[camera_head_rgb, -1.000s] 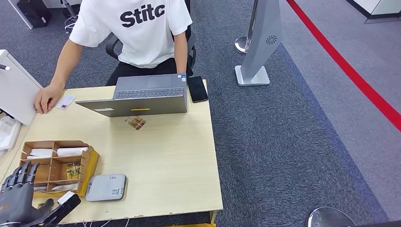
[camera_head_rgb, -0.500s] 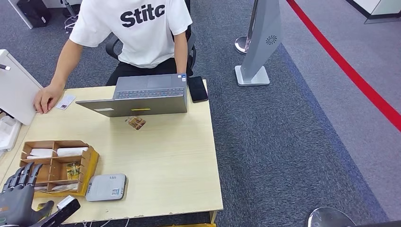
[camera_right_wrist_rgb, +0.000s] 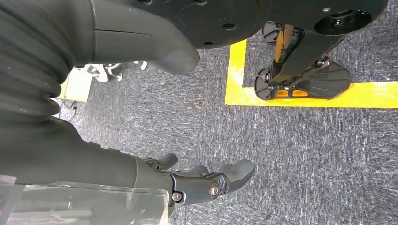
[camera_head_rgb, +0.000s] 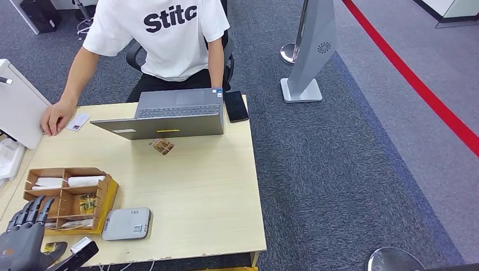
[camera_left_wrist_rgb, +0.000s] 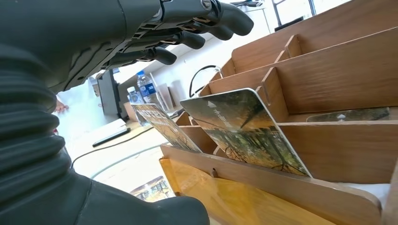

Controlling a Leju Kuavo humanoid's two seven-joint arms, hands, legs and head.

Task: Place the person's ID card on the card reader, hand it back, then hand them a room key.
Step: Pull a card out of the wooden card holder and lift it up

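A small white card lies at the table's far left, beside the person's hand. The grey card reader sits near the front edge. Left of it stands a wooden organizer with patterned key cards standing in its slots. One more patterned card lies in front of the laptop. My left hand hovers at the front left corner, just short of the organizer, fingers spread and empty. My right hand hangs over the carpet, holding nothing.
A grey laptop and a black phone are at the far edge, in front of the seated person. A white box stands at the far left. The bare wooden table stretches right of the reader.
My left hand has edged a little toward the organizer. The cards and the person have stayed still.
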